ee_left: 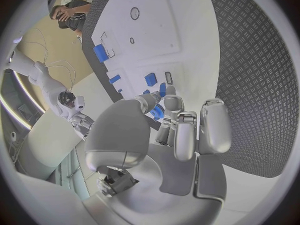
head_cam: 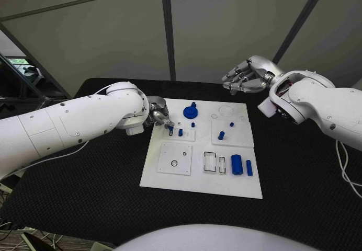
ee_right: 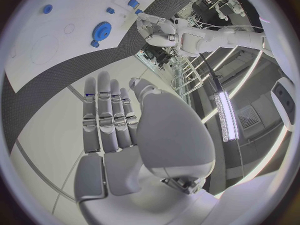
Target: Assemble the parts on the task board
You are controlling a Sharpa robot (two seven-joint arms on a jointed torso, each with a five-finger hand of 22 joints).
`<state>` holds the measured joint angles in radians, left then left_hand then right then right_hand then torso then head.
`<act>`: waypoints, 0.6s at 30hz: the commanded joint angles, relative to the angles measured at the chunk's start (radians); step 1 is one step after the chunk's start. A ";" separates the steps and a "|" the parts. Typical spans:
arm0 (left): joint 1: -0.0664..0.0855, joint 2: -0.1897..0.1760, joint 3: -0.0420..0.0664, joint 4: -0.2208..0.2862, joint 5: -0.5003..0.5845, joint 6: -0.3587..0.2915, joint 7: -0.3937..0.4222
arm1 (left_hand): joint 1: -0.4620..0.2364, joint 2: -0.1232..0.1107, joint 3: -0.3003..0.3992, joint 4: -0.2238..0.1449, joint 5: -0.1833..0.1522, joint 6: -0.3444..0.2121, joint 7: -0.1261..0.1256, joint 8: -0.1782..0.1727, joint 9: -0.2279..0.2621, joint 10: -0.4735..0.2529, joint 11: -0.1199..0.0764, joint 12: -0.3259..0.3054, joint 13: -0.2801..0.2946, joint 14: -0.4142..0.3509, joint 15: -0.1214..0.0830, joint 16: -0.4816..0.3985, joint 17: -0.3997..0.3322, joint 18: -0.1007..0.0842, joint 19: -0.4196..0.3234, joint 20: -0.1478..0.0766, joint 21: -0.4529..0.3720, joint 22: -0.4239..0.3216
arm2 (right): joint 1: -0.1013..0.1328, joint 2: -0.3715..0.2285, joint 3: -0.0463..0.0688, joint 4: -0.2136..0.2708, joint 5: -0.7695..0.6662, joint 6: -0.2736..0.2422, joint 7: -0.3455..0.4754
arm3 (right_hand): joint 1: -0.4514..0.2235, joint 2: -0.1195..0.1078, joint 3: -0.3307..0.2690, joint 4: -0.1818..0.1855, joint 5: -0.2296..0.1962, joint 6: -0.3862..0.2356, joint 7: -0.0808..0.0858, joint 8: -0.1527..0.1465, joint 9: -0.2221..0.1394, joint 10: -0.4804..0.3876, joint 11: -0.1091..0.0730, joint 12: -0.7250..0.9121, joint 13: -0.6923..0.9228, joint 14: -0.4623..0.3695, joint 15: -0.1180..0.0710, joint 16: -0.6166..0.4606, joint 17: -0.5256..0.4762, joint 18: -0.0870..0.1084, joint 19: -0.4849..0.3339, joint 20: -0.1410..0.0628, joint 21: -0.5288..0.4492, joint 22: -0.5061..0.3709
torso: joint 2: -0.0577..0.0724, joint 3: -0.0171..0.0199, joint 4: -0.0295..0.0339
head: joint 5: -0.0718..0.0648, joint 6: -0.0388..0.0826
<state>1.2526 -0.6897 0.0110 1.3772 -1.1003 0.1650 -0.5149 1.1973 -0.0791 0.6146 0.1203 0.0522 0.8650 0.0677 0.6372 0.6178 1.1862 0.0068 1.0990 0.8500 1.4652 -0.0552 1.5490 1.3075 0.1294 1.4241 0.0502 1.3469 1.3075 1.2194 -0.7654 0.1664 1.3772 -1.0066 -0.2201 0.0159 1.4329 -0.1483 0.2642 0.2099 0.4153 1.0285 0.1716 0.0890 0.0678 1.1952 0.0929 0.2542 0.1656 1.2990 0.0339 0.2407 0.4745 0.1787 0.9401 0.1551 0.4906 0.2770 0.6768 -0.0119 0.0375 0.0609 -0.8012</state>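
On black table: white task board.

The white board lies flat mid-table, long side running toward 12 o'clock. A blue gear sits near its 12 o'clock edge, a small blue peg just below it. One short blue piece stands in a raised plate at 10 o'clock; the left hand holds another. A blue pin stands upright toward 2 o'clock, a smaller stud above it. At 4 o'clock a thick blue cylinder and a thin bar lie side by side, beside empty slots.
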 commanded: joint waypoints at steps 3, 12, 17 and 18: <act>-0.005 0.001 -0.008 0.015 -0.051 0.003 -0.021 | -0.002 -0.012 0.129 -0.122 0.007 0.005 -0.001 0.005 0.002 0.024 -0.014 0.005 0.003 0.097 -0.008 0.005 0.237 -0.067 0.006 0.000 0.004 0.074 | 0.001 -0.001 0.001 0.000 -0.002 0.002 0.009 | -0.009 -0.001 0.005 0.000 0.003 0.005 0.003 -0.004 0.001 0.002 0.004 -0.005 -0.002 0.001 0.007 -0.004 0.001 0.003 -0.001 0.008 -0.004 -0.001 | 0.001 0.0001 -0.0017 | 0.000 -0.002; -0.008 0.003 -0.015 0.020 -0.079 0.012 -0.031 | -0.005 -0.018 0.138 -0.125 0.009 0.008 -0.003 0.006 0.003 0.029 -0.016 0.007 0.005 0.098 -0.009 0.008 0.241 -0.068 0.009 -0.002 0.007 0.077 | 0.001 -0.001 0.000 -0.001 -0.002 0.003 0.010 | -0.009 -0.001 0.005 0.000 0.003 0.005 0.003 -0.004 0.001 0.002 0.004 -0.005 -0.002 0.001 0.007 -0.004 0.001 0.003 -0.001 0.008 -0.004 -0.001 | 0.002 0.0009 -0.0019 | 0.001 -0.002; -0.009 0.004 -0.016 0.020 -0.090 0.023 -0.035 | -0.006 -0.018 0.139 -0.126 0.010 0.009 -0.003 0.006 0.003 0.030 -0.016 0.006 0.005 0.098 -0.010 0.008 0.242 -0.068 0.010 -0.002 0.007 0.078 | 0.001 -0.001 0.000 -0.001 -0.002 0.003 0.010 | -0.009 -0.001 0.005 0.000 0.003 0.005 0.003 -0.004 0.001 0.002 0.004 -0.005 -0.002 0.001 0.007 -0.004 0.001 0.003 -0.001 0.008 -0.004 -0.001 | 0.002 0.0006 -0.0018 | 0.002 -0.004; -0.009 0.005 -0.016 0.019 -0.091 0.024 -0.036 | -0.006 -0.018 0.139 -0.126 0.010 0.009 -0.003 0.006 0.003 0.030 -0.016 0.006 0.005 0.098 -0.010 0.008 0.242 -0.068 0.010 -0.002 0.007 0.078 | 0.001 -0.001 0.000 -0.001 -0.002 0.003 0.010 | -0.009 -0.001 0.005 0.000 0.003 0.005 0.003 -0.004 0.001 0.002 0.004 -0.005 -0.002 0.001 0.007 -0.004 0.001 0.003 -0.001 0.008 -0.004 -0.001 | 0.002 0.0006 -0.0017 | 0.001 -0.004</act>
<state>1.2454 -0.6856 -0.0020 1.3973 -1.1622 0.1688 -0.5328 1.1892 -0.0870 0.6252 0.1199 0.0576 0.8687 0.0642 0.6400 0.6201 1.2091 -0.0071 1.1028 0.8532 1.4687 -0.0586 1.5531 1.3075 0.1296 1.4276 0.0467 1.3518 1.3075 1.2190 -0.7659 0.1663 1.3752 -1.0066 -0.2199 0.0165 1.4329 -0.1483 0.2642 0.2099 0.4153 1.0285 0.1716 0.0890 0.0677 1.1952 0.0929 0.2542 0.1657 1.2990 0.0339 0.2407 0.4746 0.1788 0.9401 0.1551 0.4906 0.2771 0.6786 -0.0113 0.0357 0.0623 -0.8047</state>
